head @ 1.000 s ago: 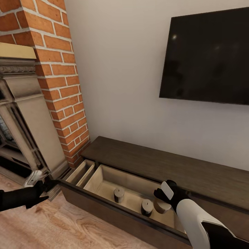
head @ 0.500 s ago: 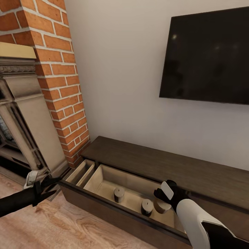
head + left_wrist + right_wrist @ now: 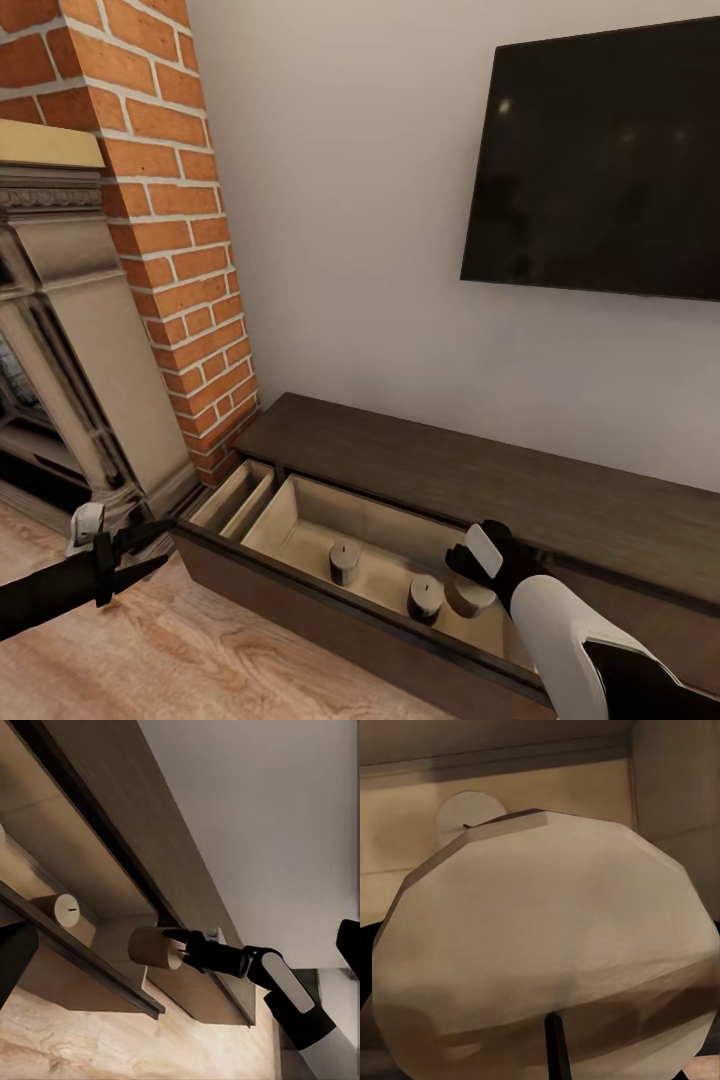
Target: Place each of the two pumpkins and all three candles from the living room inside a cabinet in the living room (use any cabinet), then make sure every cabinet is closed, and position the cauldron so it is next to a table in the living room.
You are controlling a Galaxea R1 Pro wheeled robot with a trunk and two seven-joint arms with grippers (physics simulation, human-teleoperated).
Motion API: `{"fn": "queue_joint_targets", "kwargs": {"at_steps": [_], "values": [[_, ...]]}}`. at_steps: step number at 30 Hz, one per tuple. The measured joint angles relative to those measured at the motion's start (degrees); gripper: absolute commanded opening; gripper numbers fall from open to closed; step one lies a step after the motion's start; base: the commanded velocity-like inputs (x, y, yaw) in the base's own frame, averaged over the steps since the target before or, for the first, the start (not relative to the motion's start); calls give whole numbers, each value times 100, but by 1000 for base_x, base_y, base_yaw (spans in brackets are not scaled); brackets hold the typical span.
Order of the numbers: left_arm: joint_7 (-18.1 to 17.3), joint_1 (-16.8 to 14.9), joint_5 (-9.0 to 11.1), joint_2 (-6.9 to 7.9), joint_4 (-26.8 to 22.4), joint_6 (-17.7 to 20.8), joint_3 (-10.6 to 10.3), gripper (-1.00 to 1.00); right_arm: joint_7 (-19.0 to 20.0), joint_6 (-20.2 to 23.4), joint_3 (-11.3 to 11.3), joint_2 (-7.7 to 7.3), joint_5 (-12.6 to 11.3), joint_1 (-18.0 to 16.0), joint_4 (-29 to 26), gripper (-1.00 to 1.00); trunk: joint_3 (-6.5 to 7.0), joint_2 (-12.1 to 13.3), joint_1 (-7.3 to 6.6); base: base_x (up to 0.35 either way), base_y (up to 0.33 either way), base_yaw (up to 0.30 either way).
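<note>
The long low dark cabinet (image 3: 480, 490) has a drawer (image 3: 300, 515) pulled out, pale wood inside. Two candles (image 3: 345, 563) (image 3: 425, 598) stand upright in it. A third candle (image 3: 462, 602) hangs tilted just over the drawer's right part, with my right gripper (image 3: 470, 583) shut on it. The right wrist view has that candle (image 3: 547, 967) up close, with another candle (image 3: 469, 814) behind it. In the left wrist view the held candle (image 3: 150, 947) lies sideways in the right gripper (image 3: 180, 943). My left gripper (image 3: 148, 553) is open and empty, low by the drawer's left front corner. No pumpkins, cauldron or table are in view.
A red brick chimney (image 3: 170, 200) and an ornate stone fireplace (image 3: 60, 330) stand left of the cabinet. A black TV (image 3: 600, 160) hangs on the wall above it. A narrower side compartment (image 3: 235, 495) is also open. Light plank floor (image 3: 200, 660) lies in front.
My left arm has drawn back and down, away from the drawer's left corner, and its fingers have spread. The right gripper and its candle have stayed put.
</note>
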Motion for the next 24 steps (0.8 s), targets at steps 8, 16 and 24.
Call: {"fn": "queue_joint_targets", "kwargs": {"at_steps": [8, 16, 24], "values": [[-62, 13, -6, 3, -19, 0, 0, 100, 0, 0, 0, -20, 1, 1, 0, -100, -108, -241, 132, 0, 0, 0], [-585, 249, -14, 13, -25, 1, 8, 100, 0, -5, -7, -32, -1, 1, 1, -100, -161, -360, 197, 0, 0, 0], [-684, 306, -20, 14, -34, 2, 9, 100, -7, -261, -15, -48, 4, 0, 8, -100, -287, -642, 351, 0, 0, 0]]}}
